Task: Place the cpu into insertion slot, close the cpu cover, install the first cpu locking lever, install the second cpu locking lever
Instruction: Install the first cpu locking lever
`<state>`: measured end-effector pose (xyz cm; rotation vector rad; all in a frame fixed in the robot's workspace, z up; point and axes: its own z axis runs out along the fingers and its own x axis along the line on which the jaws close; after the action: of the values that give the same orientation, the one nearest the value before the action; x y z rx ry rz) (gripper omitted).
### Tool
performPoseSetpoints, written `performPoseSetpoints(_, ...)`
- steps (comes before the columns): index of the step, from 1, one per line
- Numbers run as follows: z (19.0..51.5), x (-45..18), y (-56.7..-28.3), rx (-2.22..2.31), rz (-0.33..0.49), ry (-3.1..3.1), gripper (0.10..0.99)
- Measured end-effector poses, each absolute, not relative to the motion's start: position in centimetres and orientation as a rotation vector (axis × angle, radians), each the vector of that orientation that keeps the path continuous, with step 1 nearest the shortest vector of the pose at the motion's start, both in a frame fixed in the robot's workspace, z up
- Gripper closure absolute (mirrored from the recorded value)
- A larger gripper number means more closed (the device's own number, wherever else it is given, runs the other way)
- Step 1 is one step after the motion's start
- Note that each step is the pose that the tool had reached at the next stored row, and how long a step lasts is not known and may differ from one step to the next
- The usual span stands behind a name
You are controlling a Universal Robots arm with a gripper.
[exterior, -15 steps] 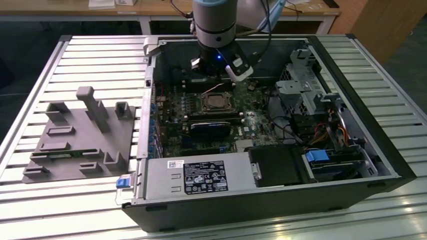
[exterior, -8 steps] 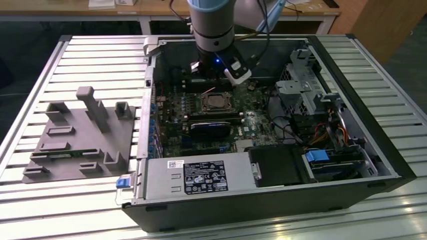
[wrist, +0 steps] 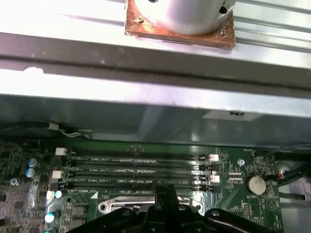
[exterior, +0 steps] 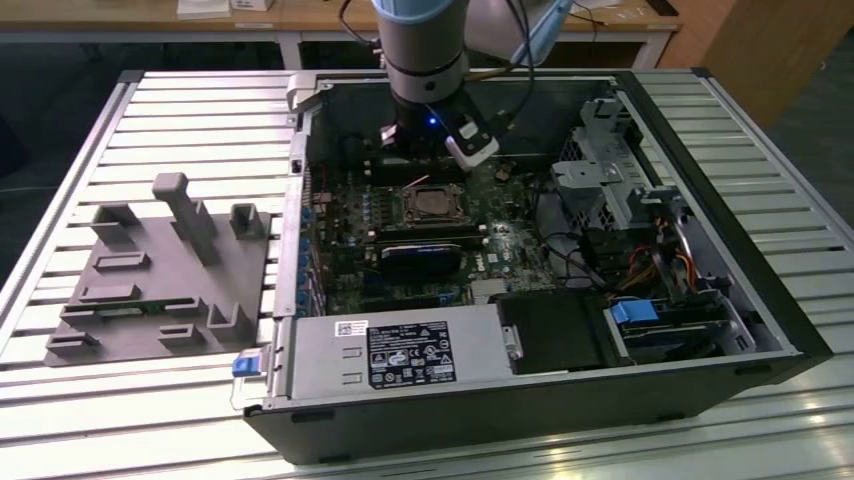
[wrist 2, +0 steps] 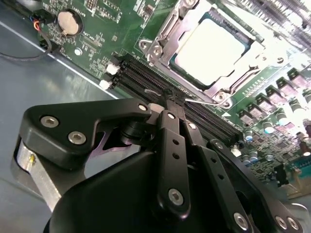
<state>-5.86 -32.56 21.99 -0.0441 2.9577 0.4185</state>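
Your cpu [wrist 2: 214,46] lies flat in the insertion slot [exterior: 433,205] on the green board [wrist 2: 104,46]; the cpu cover [wrist 2: 164,38] sits down around it, shiny top showing through its window; just beside run the long black memory slots [wrist 2: 146,80]; your gripper [wrist 2: 172,103] hangs over them, fingers pinched together, tips by a thin metal lever [wrist 2: 201,101]; you cannot tell if they hold it.

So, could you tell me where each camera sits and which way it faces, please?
Exterior view: above, looking down into the computer case; arm visible.
Second wrist view: on the wrist, looking past the pincer at the cpu.
First wrist view: on the wrist, facing the memory slots and case wall; pincer tip visible.
Both wrist views share the coin battery.
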Motion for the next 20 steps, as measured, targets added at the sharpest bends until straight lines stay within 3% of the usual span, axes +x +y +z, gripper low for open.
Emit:
performPoseSetpoints(13, 21.62, -5.92, -32.12, -0.036, 0.413, 2.956, 0.98)
performPoseSetpoints(20, 21.53, -6.12, -32.09, -0.004, 0.371, 2.935, 0.98)
